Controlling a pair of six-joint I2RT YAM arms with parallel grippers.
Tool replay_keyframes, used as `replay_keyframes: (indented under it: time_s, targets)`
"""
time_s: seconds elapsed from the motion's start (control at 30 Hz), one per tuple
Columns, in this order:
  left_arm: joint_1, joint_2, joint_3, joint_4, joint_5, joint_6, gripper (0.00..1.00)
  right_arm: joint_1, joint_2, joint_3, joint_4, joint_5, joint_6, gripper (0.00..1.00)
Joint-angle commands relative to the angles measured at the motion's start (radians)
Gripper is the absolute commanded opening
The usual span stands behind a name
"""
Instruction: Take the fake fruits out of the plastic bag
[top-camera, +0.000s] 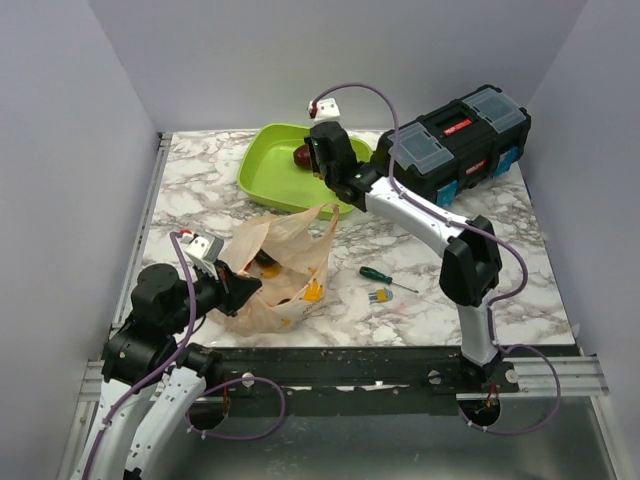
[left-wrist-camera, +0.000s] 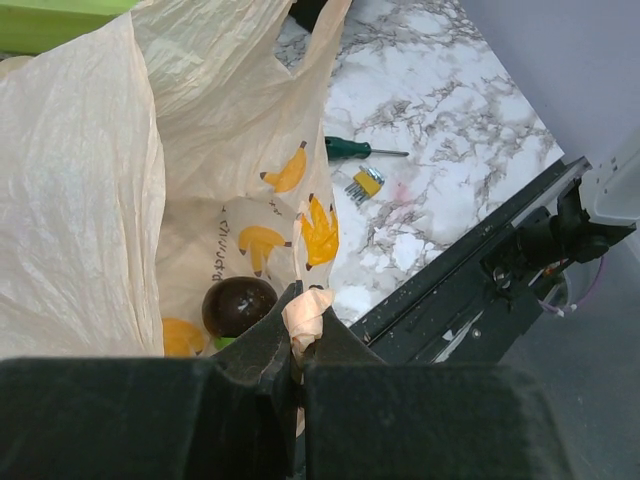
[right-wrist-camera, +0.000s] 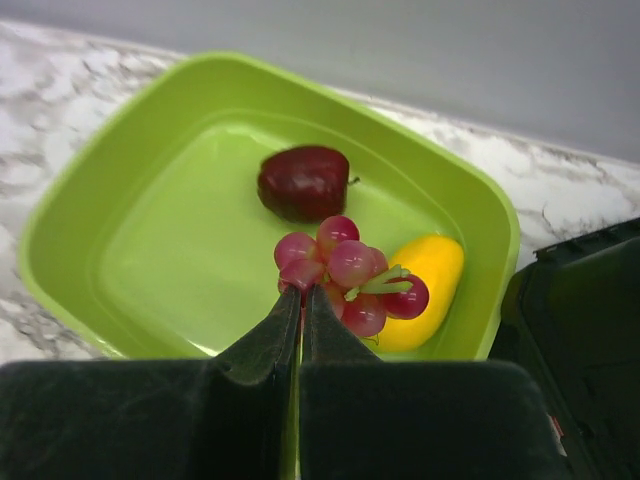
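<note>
Left jaws pinching plastic bag (left-wrist-camera: 80, 200) — grape bunch (right-wrist-camera: 345, 270), tray (right-wrist-camera: 170, 250)

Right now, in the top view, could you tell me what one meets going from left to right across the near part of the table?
left gripper → bag → screwdriver

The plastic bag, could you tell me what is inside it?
A dark purple fruit and part of an orange one show; folds of the bag hide anything else.
</note>
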Motion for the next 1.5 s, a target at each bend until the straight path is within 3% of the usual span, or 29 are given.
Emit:
replay_keyframes:
  time_s: [0.0, 0.33, 0.57, 0.77, 0.9, 1.03, 1.23, 1.47]
  targets:
    - [0.014, 0.0, -0.008, 0.016, 0.009, 0.013, 0.0, -0.04, 0.076, 0.038, -0.049, 0.016, 0.009, 0.01]
    - [0.019, -0.007, -0.01, 0.021, 0.027, 0.018, 0.0, -0.114, 0.241, 0.105, -0.101, -0.125, 0.085, 0.01]
    - [0.02, -0.01, -0.011, 0.024, 0.037, 0.02, 0.0, -0.16, 0.391, 0.279, -0.137, -0.157, 0.06, 0.01]
    - [0.026, -0.01, -0.011, 0.024, 0.035, 0.021, 0.0, -0.18, 0.483, 0.386, -0.156, -0.151, 0.037, 0.14]
    - [0.029, -0.01, -0.011, 0.024, 0.031, 0.019, 0.0, -0.182, 0.504, 0.415, -0.179, -0.157, 0.033, 0.31]
    - [0.032, -0.009, -0.011, 0.024, 0.031, 0.019, 0.0, -0.182, 0.482, 0.406, -0.198, -0.163, 0.031, 0.47]
    - [0.037, -0.006, -0.011, 0.024, 0.03, 0.018, 0.0, -0.182, 0.367, 0.36, -0.269, -0.192, 0.069, 0.47]
    - [0.037, -0.006, -0.012, 0.022, 0.025, 0.016, 0.0, -0.176, -0.004, -0.089, -0.158, -0.269, 0.154, 0.48]
